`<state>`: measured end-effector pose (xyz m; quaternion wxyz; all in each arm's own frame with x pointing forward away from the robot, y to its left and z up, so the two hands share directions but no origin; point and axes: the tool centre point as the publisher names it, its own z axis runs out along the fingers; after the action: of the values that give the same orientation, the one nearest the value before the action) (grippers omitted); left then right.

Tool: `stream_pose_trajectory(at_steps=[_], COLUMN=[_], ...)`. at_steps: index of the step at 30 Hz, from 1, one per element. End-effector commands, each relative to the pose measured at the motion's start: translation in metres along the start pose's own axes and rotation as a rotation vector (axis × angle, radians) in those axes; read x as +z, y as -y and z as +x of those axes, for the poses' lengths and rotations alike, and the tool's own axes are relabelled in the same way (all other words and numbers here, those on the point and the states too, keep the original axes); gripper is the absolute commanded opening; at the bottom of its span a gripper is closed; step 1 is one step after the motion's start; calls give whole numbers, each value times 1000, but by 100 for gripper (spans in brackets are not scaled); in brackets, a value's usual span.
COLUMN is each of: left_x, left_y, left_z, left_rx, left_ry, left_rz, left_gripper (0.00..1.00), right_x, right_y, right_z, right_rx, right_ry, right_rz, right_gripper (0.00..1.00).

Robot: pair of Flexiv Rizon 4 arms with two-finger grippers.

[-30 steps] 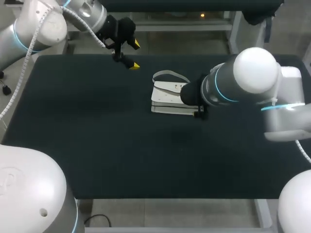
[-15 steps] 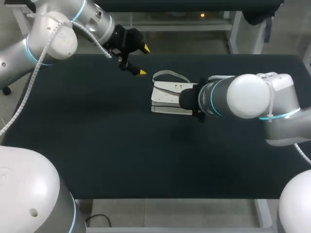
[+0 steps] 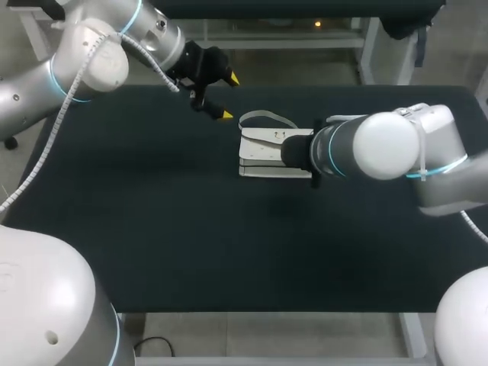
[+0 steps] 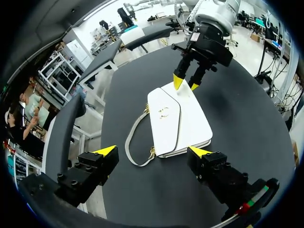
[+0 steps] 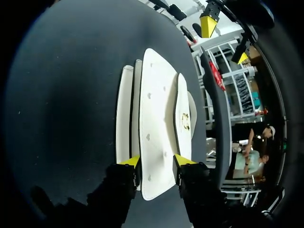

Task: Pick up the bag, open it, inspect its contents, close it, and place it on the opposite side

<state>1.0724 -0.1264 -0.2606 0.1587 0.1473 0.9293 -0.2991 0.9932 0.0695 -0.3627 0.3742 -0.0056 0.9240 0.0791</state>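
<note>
A white bag (image 3: 267,152) lies flat on the black table (image 3: 152,221), its grey strap (image 3: 263,116) looped toward the far side. In the right wrist view the bag (image 5: 156,118) runs ahead of my right gripper (image 5: 156,161), whose yellow tips press its near end from both sides. The head view hides those fingers under the right wrist. My left gripper (image 3: 228,96) hangs open above the table, up and to the far left of the bag. Its wrist view looks down on the bag (image 4: 178,121), with my right gripper (image 4: 185,84) at the bag's far end.
The bag is the only loose thing on the table. My right arm (image 3: 381,149) lies low across the right half of the table. The table's far edge (image 3: 305,87) runs close behind the bag's strap.
My right gripper's fingers have drawn in onto the bag's end and the right forearm has turned. The left arm has moved right, nearer the bag, still open.
</note>
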Motion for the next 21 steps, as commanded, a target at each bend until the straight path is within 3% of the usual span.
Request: stream_pose_trajectory(at_steps=[1,4,13,16,21], left_x=[3,4,7,7,8], left_y=[-1,0,0,0,0], left_z=[-4,-4,-2,-1,1], left_rx=[1,6,14,18,30], left_ry=[-11,-17,-31,-33,-42], left_rz=[0,1,5,7,12], left_gripper=[100,100,100,100,100], right_x=[3,1,-4,-5,-3], right_y=[1,3,3,0,-5], right_z=[5,8,17,17,17], right_rx=[-1,1,-4,-5,-12], right_ry=[67,69,72,77,83], right_rz=[-6,-4,7,6,8], right_gripper=[32,21,22,6,4])
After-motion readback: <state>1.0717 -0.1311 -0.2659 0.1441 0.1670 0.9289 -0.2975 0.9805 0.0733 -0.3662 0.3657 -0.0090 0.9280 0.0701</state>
